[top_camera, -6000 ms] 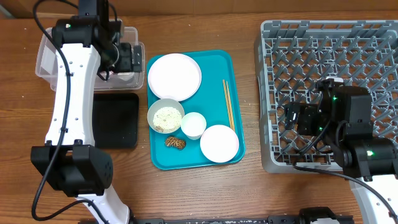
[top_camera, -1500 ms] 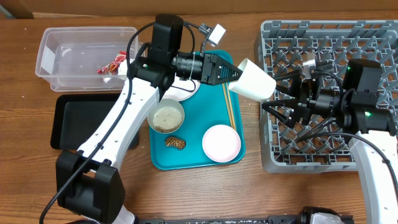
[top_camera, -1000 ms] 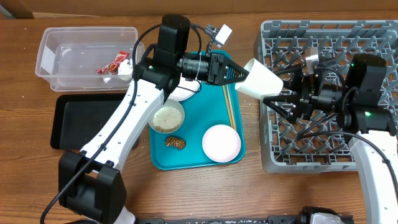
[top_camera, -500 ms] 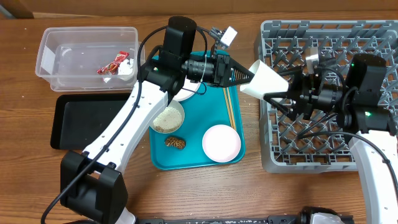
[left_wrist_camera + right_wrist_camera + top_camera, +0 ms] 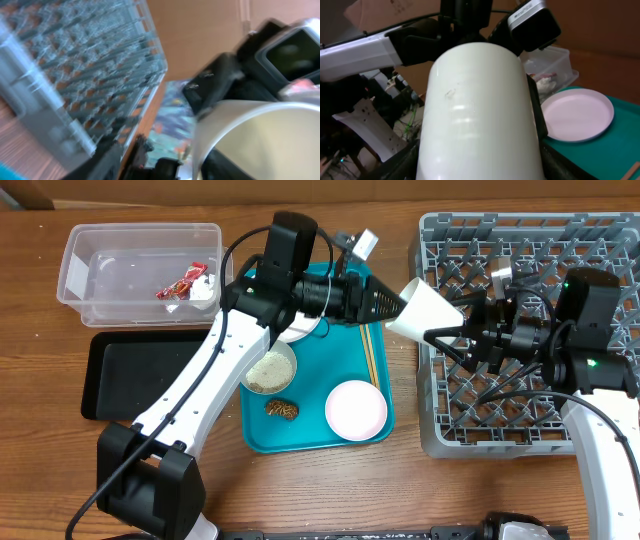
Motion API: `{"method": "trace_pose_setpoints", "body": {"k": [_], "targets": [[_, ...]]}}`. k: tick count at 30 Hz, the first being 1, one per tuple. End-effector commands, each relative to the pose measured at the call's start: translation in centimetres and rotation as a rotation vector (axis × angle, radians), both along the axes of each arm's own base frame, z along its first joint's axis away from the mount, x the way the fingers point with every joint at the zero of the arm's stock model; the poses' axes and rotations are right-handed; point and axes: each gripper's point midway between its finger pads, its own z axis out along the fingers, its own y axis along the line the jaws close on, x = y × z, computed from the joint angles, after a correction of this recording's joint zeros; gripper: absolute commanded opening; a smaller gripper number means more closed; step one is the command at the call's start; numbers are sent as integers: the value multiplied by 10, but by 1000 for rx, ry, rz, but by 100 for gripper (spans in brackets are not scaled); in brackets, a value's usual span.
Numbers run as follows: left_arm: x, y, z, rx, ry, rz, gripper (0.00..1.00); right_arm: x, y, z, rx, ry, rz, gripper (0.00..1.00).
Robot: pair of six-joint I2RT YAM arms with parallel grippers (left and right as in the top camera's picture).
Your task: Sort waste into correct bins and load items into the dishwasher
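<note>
My left gripper (image 5: 392, 304) is letting go of a white cup (image 5: 425, 308) in the air between the teal tray (image 5: 350, 435) and the grey dish rack (image 5: 600, 240). My right gripper (image 5: 447, 317) is closed on the cup's far end and holds it. The cup fills the right wrist view (image 5: 477, 115), and the blurred left wrist view shows its edge (image 5: 260, 140). On the teal tray lie a large plate (image 5: 295, 330), a rice bowl (image 5: 268, 370), a white bowl (image 5: 355, 410), a brown lump (image 5: 282, 409) and chopsticks (image 5: 371, 360).
The clear tub (image 5: 100, 250) at the back left holds the red wrapper (image 5: 180, 282) and crumpled white paper (image 5: 205, 293). The black tray (image 5: 130, 375) lies in front of it. My left arm stretches over the teal tray's back half.
The left gripper lifted the cup off the teal tray and carried it right toward the rack. The right gripper came left and now holds the cup. The wrapper lies in the tub.
</note>
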Motion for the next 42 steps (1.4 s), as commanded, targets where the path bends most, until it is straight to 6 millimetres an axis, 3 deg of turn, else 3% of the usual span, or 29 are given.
{"method": "trace_pose_setpoints", "body": {"k": [1, 4, 5, 7, 9, 15, 18, 20, 24, 28, 33, 38, 42], "targets": [[36, 31, -43, 241, -112, 181, 59, 14, -6, -6, -53, 80, -103, 50], [49, 67, -70, 415, -93, 288, 61, 37, -25, -37, -173, 209, -310, 46], [53, 95, -81, 513, -79, 342, 62, 51, -48, -59, -270, 296, -485, 42], [54, 138, -91, 652, -61, 420, 62, 63, -79, -74, -370, 369, -691, 38], [50, 180, -96, 790, -25, 509, 63, 68, -110, -68, -465, 397, -869, 35], [40, 235, -90, 949, -20, 615, 63, 63, -192, -28, -570, 454, -1288, 34], [39, 242, -83, 963, -34, 639, 63, 53, -233, -13, -570, 502, -1414, 35], [40, 242, -82, 958, -41, 644, 64, 45, -268, -17, -555, 602, -1502, 34], [43, 241, -81, 953, -50, 647, 65, 35, -313, -31, -544, 776, -1593, 33], [42, 241, -81, 954, -48, 647, 65, 18, -349, -66, -546, 1002, -1633, 34], [42, 241, -81, 953, -49, 647, 66, -2, -371, -112, -591, 1220, -1628, 37], [42, 241, -81, 955, -47, 646, 66, -12, -381, -135, -597, 1334, -1630, 41], [42, 241, -81, 954, -47, 646, 66, -18, -376, -150, -610, 1387, -1601, 44]]}}
